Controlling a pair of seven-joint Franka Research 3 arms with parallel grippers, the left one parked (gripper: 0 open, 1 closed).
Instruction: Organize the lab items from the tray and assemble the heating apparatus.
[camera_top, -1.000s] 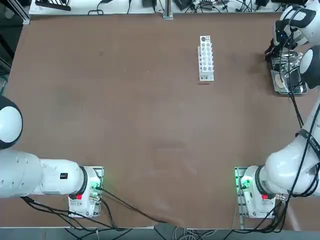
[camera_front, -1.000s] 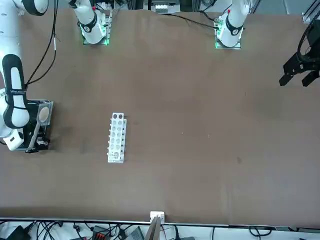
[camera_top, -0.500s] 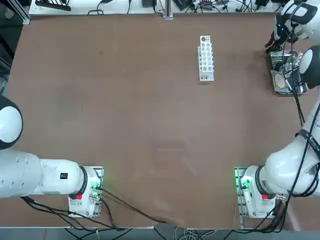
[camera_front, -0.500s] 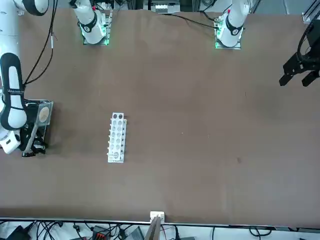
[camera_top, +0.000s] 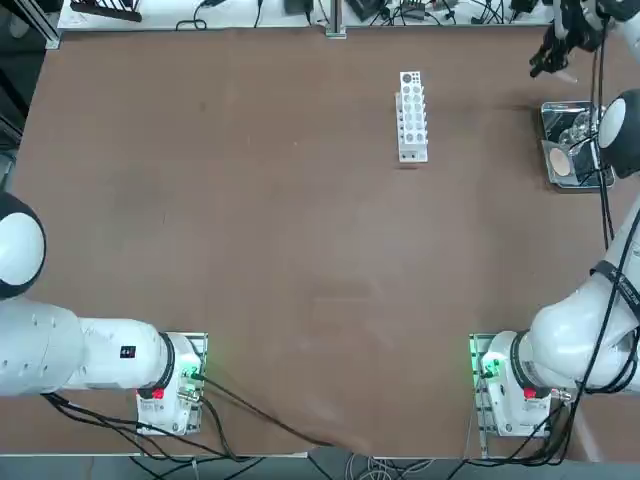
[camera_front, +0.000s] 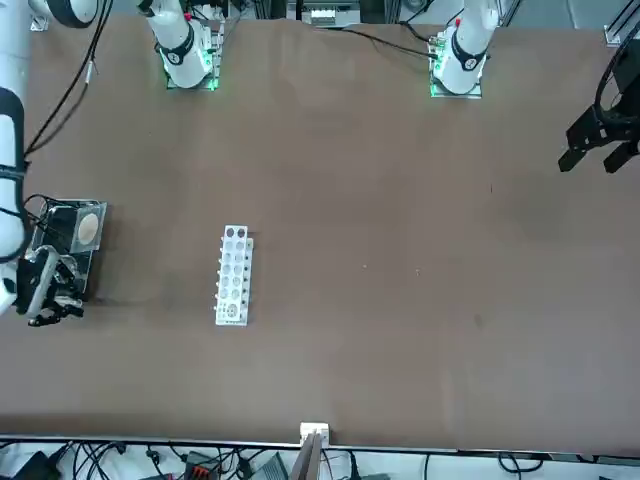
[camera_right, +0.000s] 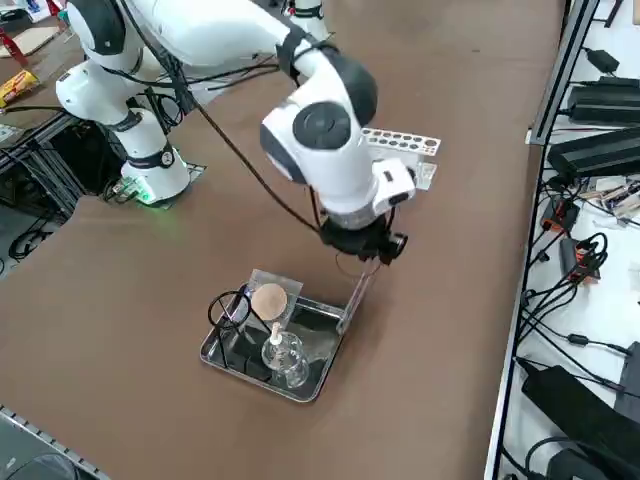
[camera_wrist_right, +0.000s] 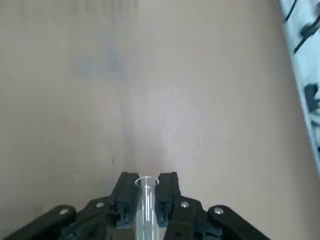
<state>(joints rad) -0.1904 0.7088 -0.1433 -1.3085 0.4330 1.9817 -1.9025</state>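
Over at the table's 9 o'clock edge in the front view, the right gripper (camera_front: 45, 300) hangs just off the near end of the tray (camera_front: 90, 268), wrist bent so the fingers point down and outward. The wrist view settles the grip: both fingers (camera_wrist_right: 126, 192) pinch the thin clear tube (camera_wrist_right: 147, 207), its open mouth poking out past the tips, bare brown table (camera_wrist_right: 150, 75) beyond. From the side the tube (camera_right: 355, 296) slants down from the gripper (camera_right: 362, 247) toward the tray's rim (camera_right: 322, 375), low end over the tray's far edge; whether it touches the rim I cannot tell.

Inside the tray sit the round tan disc (camera_right: 268, 299), the black wire stand (camera_right: 229, 309) just beside it toward 9 o'clock, and the tiny clear glass burner (camera_right: 283, 355) at 5 o'clock from the disc.

Moving right in the front view, the white holed rack (camera_front: 234, 274) lies lengthwise on the table, well apart from the tray, with open brown surface between them. In the top view the rack (camera_top: 411, 115) sits at 12 o'clock, the tray (camera_top: 560, 106) out at 2 o'clock, and the gripper (camera_top: 553, 48) beyond the tray's far end. The arm's black cable (camera_top: 600, 150) runs over the tray's edge
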